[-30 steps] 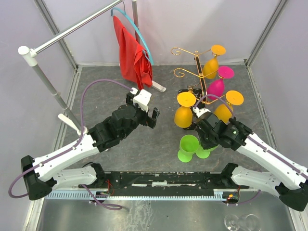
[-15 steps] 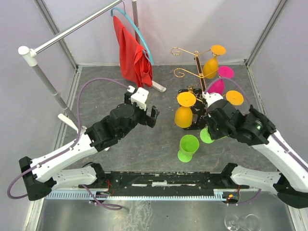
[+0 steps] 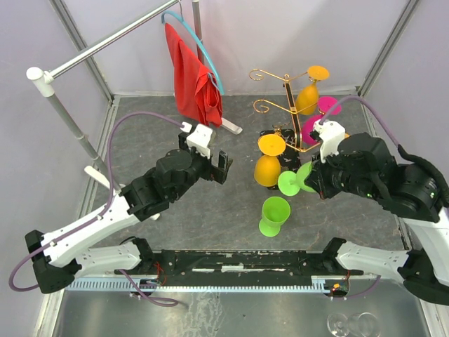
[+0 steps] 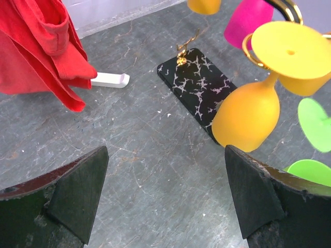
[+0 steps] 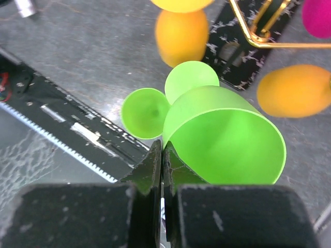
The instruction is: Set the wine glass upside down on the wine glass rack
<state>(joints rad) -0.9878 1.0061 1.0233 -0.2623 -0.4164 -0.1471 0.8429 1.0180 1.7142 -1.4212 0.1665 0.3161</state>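
Just off the wine glass rack, at its 5 o'clock, a green wine glass is clamped by the rim in the right end effector, tipped sideways mid-carry, so it likely needs to be flipped and hung by its foot, while the left end effector is kept wide open.

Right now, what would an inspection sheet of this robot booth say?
Surface: grey mottled table, no spills seen.
Job's things: gold rack with orange glasses and pink glasses hanging upside down; held green glass tilted beside the rack; second green glass standing upright on the table.
Clutter: red cloth on a blue hanger.
Grippers: left gripper jaws open, empty; right gripper jaws shut on the held green glass.
Cables: a purple cable along each arm.
Surroundings: pale walls, metal rail.
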